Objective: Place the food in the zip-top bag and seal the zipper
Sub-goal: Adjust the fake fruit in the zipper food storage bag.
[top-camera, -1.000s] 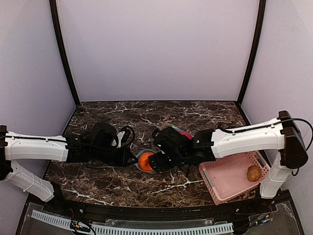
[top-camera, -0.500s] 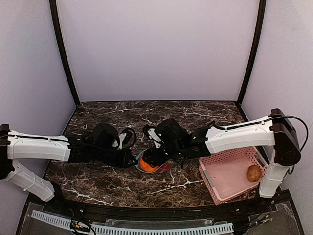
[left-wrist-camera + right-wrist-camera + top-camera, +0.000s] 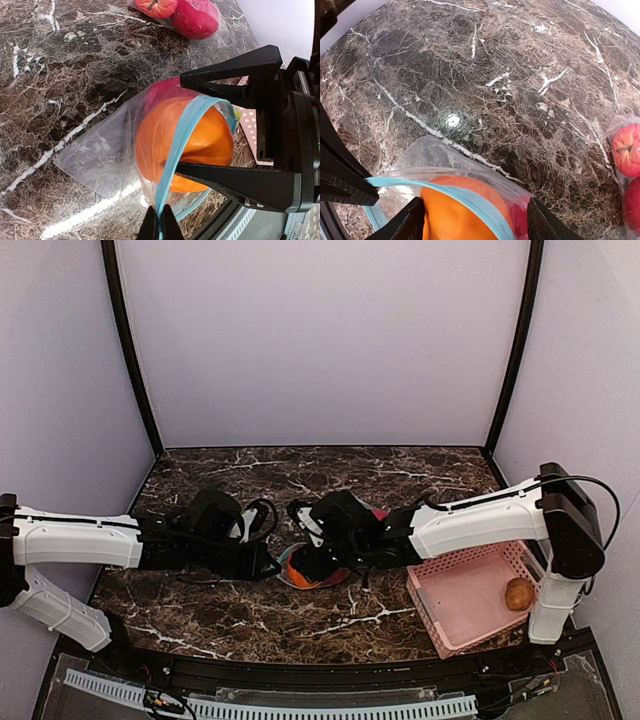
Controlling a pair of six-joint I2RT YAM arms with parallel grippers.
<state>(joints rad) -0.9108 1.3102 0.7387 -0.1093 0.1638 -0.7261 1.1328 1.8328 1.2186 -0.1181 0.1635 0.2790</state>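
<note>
Surface (image 3: 200, 610), top view: dark veined marble.
Left end effector (image 3: 268, 565), top view: closed, at the left edge of the zip-top bag (image 3: 286, 558).
Right end effector (image 3: 314, 566), top view: reaches in from the right over the bag; jaw setting not legible here.
Orange fruit (image 3: 300, 577), top view: low between the two end effectors, at the bag.
Pink basket (image 3: 465, 605), top view: near right corner, holding one brown lump (image 3: 518, 593).
Left end effector, left wrist view: pinched tight on the blue zipper strip (image 3: 176, 150) at the bag's mouth.
Orange fruit, left wrist view: lodged in the bag's mouth, zipper strip crossing its face; red fruit (image 3: 162, 90) just behind it, inside the bag.
Right end effector, left wrist view: black fingers (image 3: 235, 75) spread wide, one on each side of the orange fruit; whether they press it cannot be told.
Far fruit, left wrist view: stemmed red fruit (image 3: 152, 6) and plain red fruit (image 3: 196, 19), touching, inside clear plastic (image 3: 220, 35), well apart from the bag.
Right end effector, right wrist view: fingers flank the orange fruit; grip not confirmable.
Zip-top bag, right wrist view: mouth open, zipper unsealed, clear wall spread over the marble.
</note>
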